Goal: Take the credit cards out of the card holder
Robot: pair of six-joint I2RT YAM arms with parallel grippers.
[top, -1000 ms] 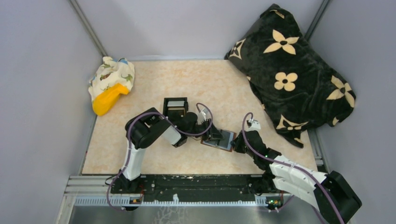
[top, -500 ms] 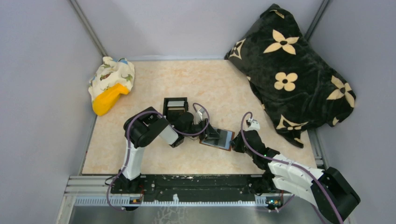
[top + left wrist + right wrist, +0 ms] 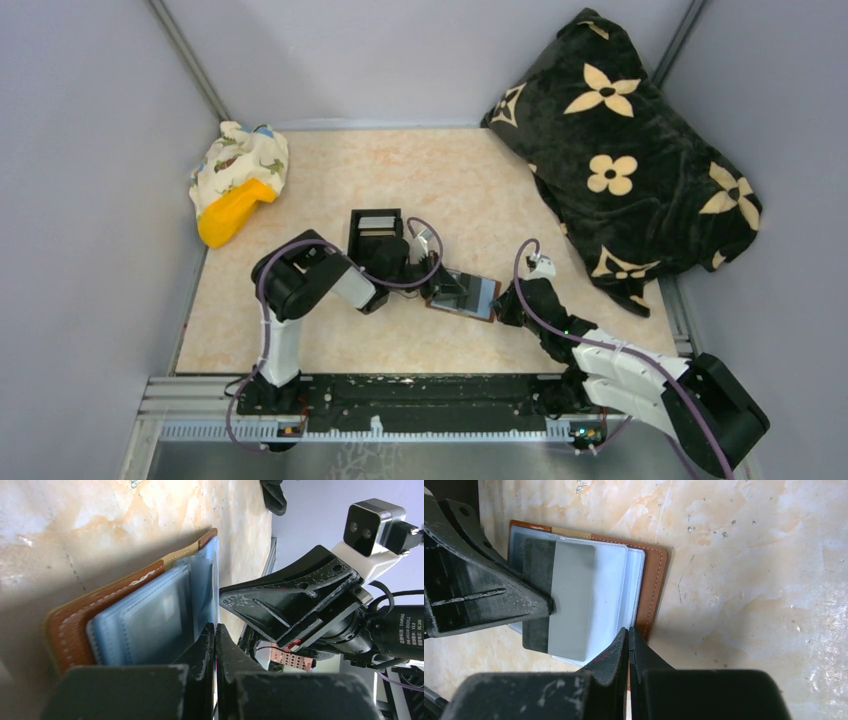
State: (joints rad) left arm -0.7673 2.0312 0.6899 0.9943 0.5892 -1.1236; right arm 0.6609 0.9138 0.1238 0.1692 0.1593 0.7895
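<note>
Widest first: the beige marbled table (image 3: 470,180) fills the floor of the cell. A big black blanket (image 3: 620,150) with cream flowers is heaped across its far right corner. Over on the far left sits a patterned cloth bundle (image 3: 245,160) with a yellow object (image 3: 228,215) poking out beneath it.

Both arms are in play. The left arm (image 3: 300,285) is folded low and reaches right, while the right arm (image 3: 640,375) stretches in from the near right corner. Just behind the left arm's wrist stands a small black box (image 3: 375,228).

And here's the action: the card holder (image 3: 655,580) lies open and flat on the table, a little right of centre, squarely between the two grippers. Its brown leather is underneath and its clear blue-grey sleeves face up.

The left gripper (image 3: 215,628) comes in over the sleeves from the holder's left side, fingers pressed tight together. Its tip sits right at the edge of a grey card (image 3: 574,600) sticking partly out of a sleeve. Whether that card's edge is actually pinched between the fingers, I cannot tell.

The right gripper (image 3: 628,630) is on the opposite side. Its fingers are closed flat against each other too, and their tips are down at the stitched leather border near one corner.
</note>
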